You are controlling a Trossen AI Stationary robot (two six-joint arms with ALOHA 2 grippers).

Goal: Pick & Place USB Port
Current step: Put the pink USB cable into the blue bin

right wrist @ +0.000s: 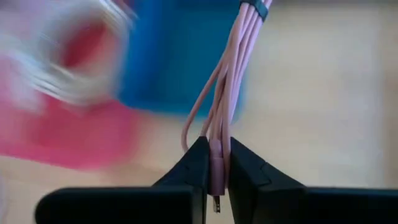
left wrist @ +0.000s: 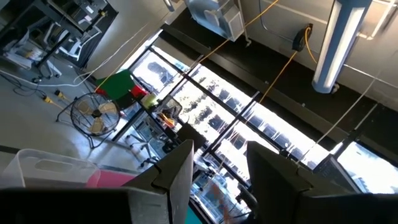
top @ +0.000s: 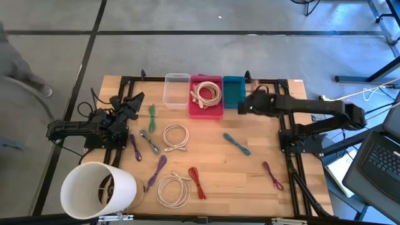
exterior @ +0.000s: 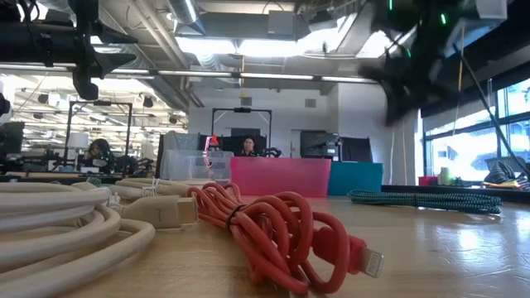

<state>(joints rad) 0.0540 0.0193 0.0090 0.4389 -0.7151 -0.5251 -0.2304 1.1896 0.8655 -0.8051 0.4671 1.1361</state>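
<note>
Your right end effector [right wrist: 214, 180] is clamped on a bundled pink cable [right wrist: 233, 68], with the jaws pinching its strands and a connector end poking out just behind the fingertips. In the high view that end effector [top: 245, 106] hangs near the far edge of the surface [top: 250, 181], just beside the teal bin [top: 234, 91] on its near right side. The rest of the bundle dangles over the teal bin's edge, with the pink bin [top: 206, 111], holding a coil of white cable [top: 206, 92], next to it.

You look to be in the carry step: the cable is picked and held up, not yet set down. Which bin is meant for it I cannot tell. The next move calls for bringing the whole hanging bundle over the chosen bin's opening, then lowering it before you let go, since the loose end could catch on a rim.

Your left end effector [top: 131, 105] waits at the left edge of the surface, jaws apart and holding nothing, tilted up toward the room. More cables lie scattered across the surface.
</note>
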